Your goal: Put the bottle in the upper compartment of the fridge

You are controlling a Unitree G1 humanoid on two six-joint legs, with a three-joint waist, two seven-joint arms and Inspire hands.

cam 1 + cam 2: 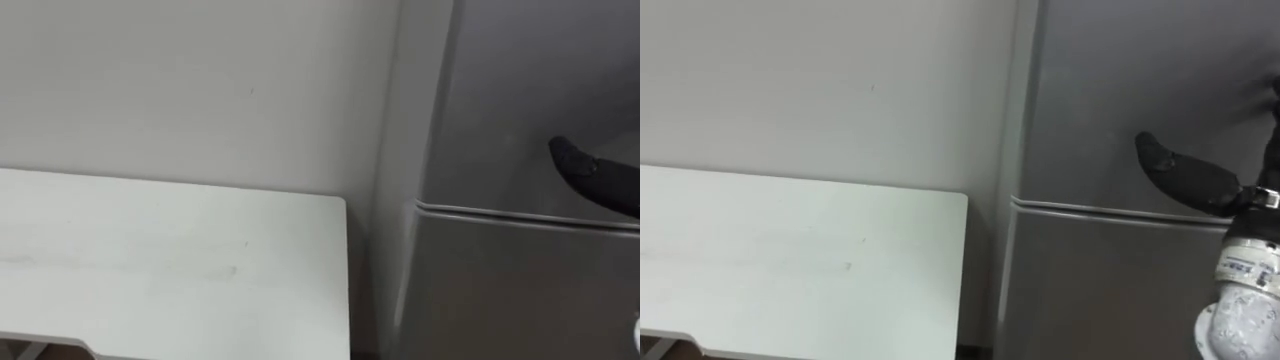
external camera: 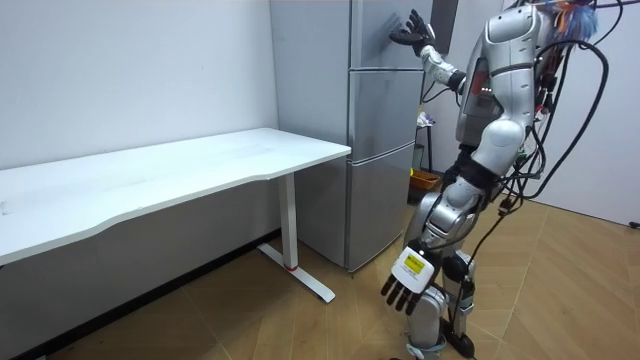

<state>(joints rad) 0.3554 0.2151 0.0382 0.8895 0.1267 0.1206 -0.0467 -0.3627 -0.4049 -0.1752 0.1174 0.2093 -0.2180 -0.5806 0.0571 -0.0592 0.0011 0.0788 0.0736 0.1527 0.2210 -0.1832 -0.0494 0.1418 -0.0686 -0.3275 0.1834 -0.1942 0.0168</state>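
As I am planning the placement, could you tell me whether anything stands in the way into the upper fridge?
Yes: the upper fridge door is shut. The right hand is raised open at its front, and the left hand hangs open at the robot's side, holding nothing.

A white counter (image 1: 180, 270) stands along the pale wall (image 1: 200, 80). Its right end sits just beside the grey fridge (image 2: 385, 150), with a narrow gap between them. White legs (image 2: 292, 225) carry it on the wooden floor (image 2: 250, 320).
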